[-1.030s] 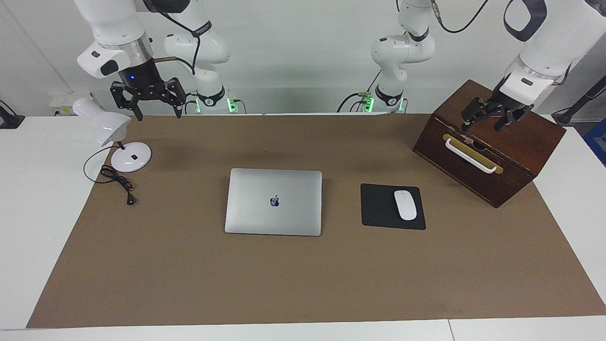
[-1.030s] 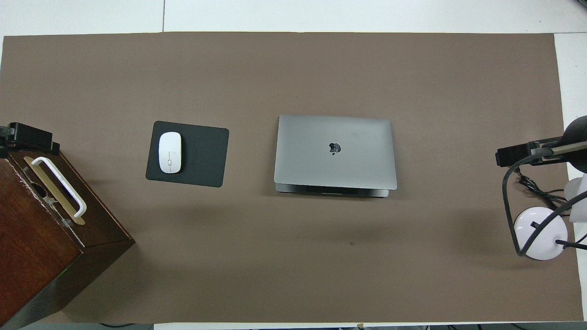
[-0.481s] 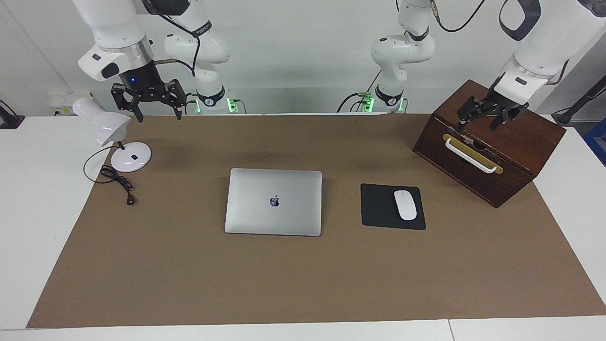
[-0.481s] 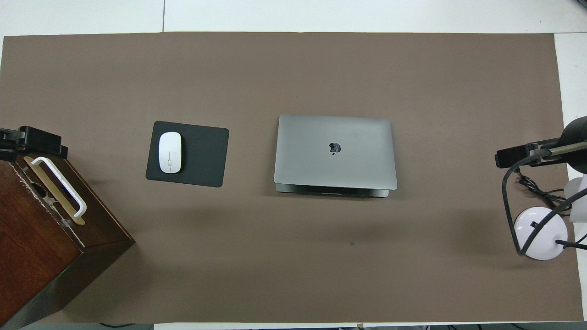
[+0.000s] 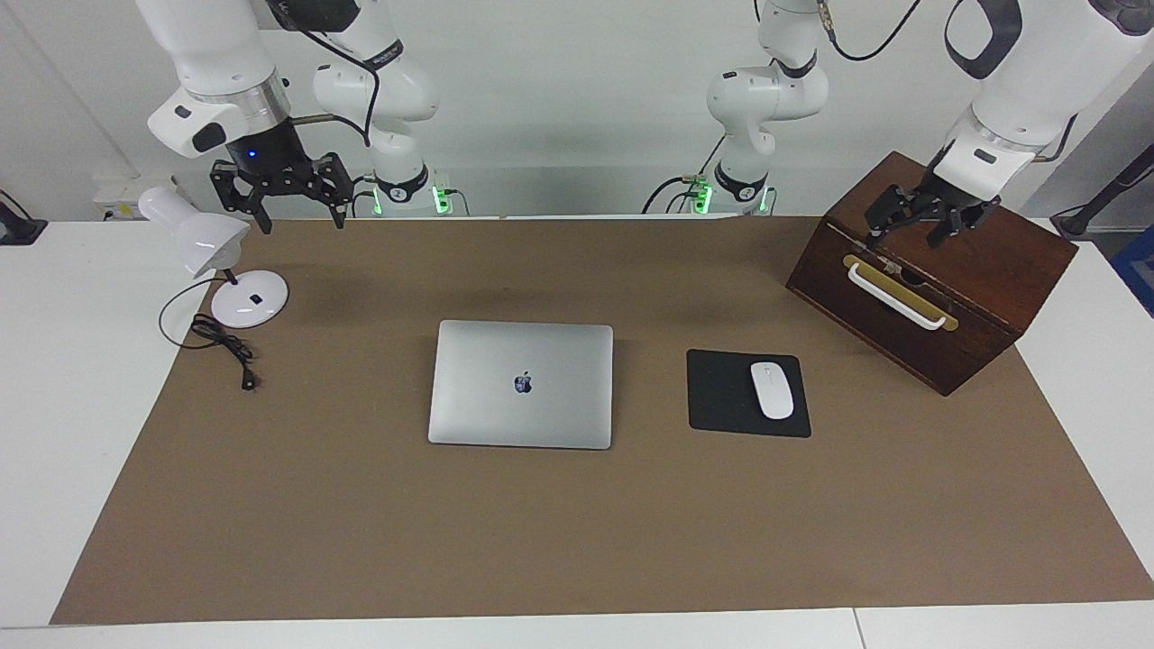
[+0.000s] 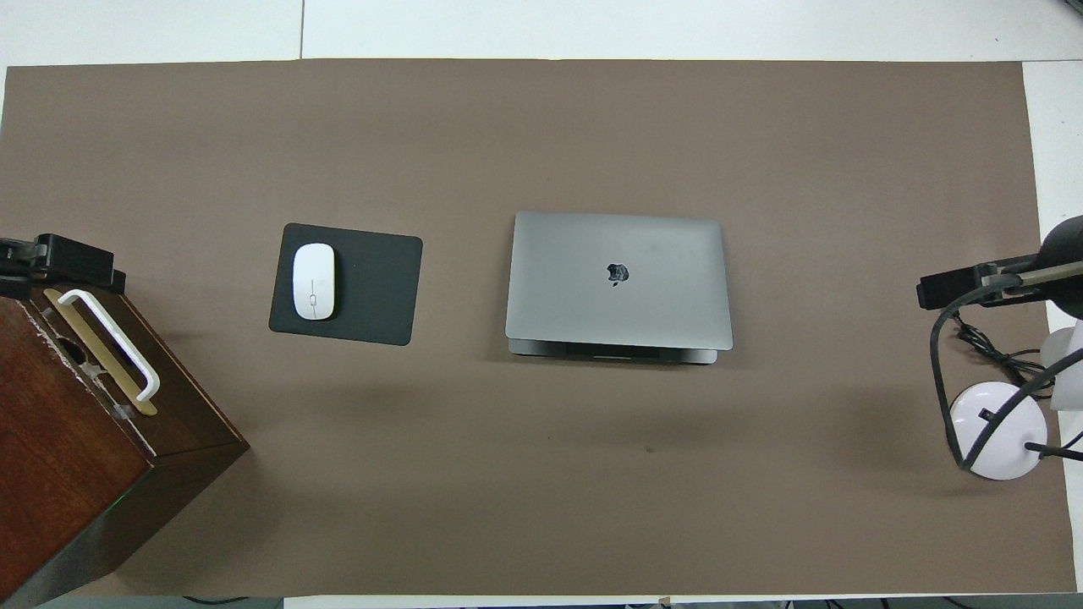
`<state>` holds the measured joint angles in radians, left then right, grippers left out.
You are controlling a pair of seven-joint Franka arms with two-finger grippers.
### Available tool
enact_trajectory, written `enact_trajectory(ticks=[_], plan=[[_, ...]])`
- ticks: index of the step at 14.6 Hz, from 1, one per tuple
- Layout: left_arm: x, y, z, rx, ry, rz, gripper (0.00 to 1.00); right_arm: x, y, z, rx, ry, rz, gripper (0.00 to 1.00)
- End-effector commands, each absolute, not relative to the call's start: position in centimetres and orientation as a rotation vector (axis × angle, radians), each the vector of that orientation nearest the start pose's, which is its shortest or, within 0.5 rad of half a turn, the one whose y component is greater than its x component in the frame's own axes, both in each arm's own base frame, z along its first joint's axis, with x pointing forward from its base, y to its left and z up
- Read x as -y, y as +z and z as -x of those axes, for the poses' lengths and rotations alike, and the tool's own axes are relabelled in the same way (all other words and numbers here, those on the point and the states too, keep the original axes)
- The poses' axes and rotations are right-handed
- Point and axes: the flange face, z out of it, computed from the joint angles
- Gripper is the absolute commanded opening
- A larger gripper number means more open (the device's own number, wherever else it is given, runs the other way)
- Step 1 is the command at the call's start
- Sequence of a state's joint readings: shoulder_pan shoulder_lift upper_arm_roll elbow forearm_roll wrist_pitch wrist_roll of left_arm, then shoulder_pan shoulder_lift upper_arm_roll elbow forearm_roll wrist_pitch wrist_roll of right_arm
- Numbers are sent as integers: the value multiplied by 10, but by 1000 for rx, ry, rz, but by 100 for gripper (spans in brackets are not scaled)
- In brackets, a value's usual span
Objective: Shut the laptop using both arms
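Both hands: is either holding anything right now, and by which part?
Nothing is held. The left hand hangs open over the wooden box; the right hand hangs open near the lamp.

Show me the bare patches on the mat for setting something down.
Free: the wide strip farther from the robots than the laptop and mouse pad; also the stretch between laptop and lamp. Crowded: the gap between mouse pad and wooden box.

laptop (image 5: 520, 384): matt brushed metal. Table cover (image 5: 577, 532): brown, matt, probably paper. Box (image 5: 983, 270): dark varnished wood, slight sheen. Mouse (image 5: 772, 389), lamp (image 5: 212, 261): glossy white plastic. Mouse pad (image 5: 721, 397): matt black.
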<state>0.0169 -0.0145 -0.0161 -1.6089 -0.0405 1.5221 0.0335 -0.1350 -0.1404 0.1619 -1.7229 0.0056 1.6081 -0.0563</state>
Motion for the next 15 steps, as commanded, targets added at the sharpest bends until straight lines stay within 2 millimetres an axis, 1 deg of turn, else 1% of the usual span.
enact_trajectory(ticks=[1, 3, 5, 7, 9, 10, 11, 13, 15], plan=[[5, 611, -536, -44, 97, 3150, 100, -12, 631, -513, 145, -54, 3157, 100], [10, 611, -536, -56, 97, 3150, 100, -12, 631, -512, 150, -51, 3157, 100], [10, 611, -536, -56, 97, 3150, 100, -11, 635, -508, 167, -53, 3159, 100], [10, 611, -536, -53, 97, 3150, 100, -11, 636, -510, 182, -68, 3158, 100], [3, 614, -538, -39, 75, 3151, 100, -13, 633, -512, 192, -60, 3152, 100], [0, 613, -539, -31, 60, 3152, 100, -21, 635, -510, 206, -66, 3142, 100], [-4, 613, -539, -22, 55, 3152, 100, -14, 634, -512, 192, -72, 3135, 100], [-4, 615, -542, -7, 29, 3154, 100, -8, 636, -515, 185, -113, 3136, 100], [-7, 616, -542, -4, 17, 3154, 100, 4, 636, -515, 171, -110, 3144, 100]])
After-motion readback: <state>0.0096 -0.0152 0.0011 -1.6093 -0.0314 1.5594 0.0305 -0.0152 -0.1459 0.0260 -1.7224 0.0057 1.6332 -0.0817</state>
